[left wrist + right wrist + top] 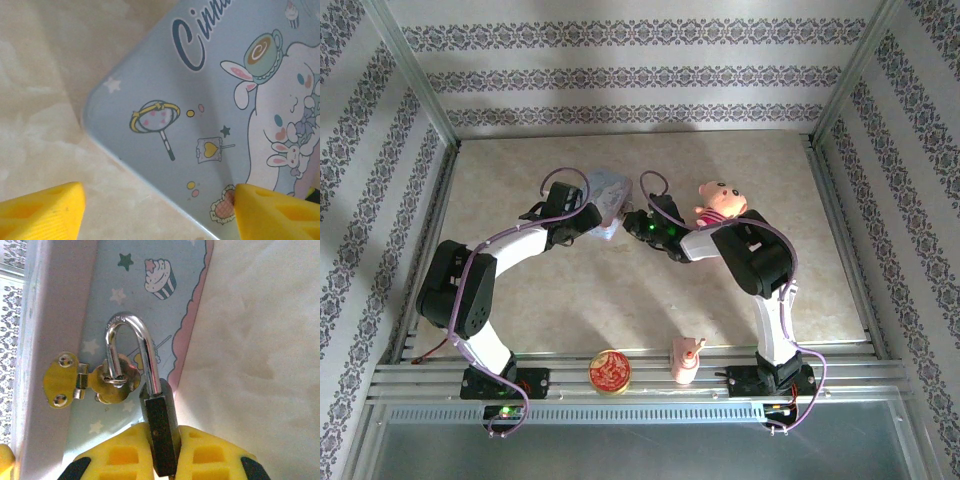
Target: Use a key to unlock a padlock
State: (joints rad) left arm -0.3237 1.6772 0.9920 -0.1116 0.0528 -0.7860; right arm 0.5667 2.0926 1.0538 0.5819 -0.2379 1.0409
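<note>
The small dark padlock [160,415] has a silvery shackle [145,350] hooked through the ring of a brass hasp [112,380] on the side of the pale blue tin [135,295]. One shackle leg enters the lock body; the other ends at the hasp ring, apart from the body. My right gripper [162,435] is shut on the lock body, a yellow finger on each side. My left gripper [157,215] is open wide above a corner of the tin's cartoon-printed lid [215,100]. From above, the left gripper [592,222] and right gripper [632,225] flank the tin [607,192].
A pink pig plush [722,203] sits right behind the right arm's wrist. A round red-and-gold tin [609,371] and a small pink figure [686,358] stand on the front rail. Metal frame posts and patterned walls bound the beige table [520,180].
</note>
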